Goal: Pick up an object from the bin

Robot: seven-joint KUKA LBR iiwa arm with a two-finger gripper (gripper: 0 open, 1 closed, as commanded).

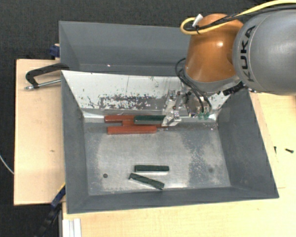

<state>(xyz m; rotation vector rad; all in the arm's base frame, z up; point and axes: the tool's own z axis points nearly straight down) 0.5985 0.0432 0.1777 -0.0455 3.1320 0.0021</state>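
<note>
**Hazards.** The claw (171,116) stands at the right-hand end of a dark green bar (149,117). This bar lies on the floor of the bin (74,147), close to the foot of the back wall (128,90). Two red-brown bars (130,128) lie hard against it. Whether the green bar rests partly on them or only beside them cannot be told.

Three faults are likely from this position:

- An end grip gives little purchase. A long bar taken at one tip is likely to swing down or twist free on the lift.
- The packed neighbours may be caught as well. A red-brown bar could be dragged or lifted along, then dropped.
- The back wall is near. A move further back could drive the claw into it.

Whether the claw is spread, pressed together or pinching the bar cannot be told, because the wrist hardware hides it. Confirm the grip before any lift.

**Arm pose.** The arm (271,48) enters from the right and reaches over the rear right corner of the bin. The orange cover (209,48) sits above the claw. The claw points down and to the left, low over the floor. A yellow cable (266,6) runs along the top of the arm.

Two further dark green bars (151,168) lie near the front wall, well apart from the claw.
</note>
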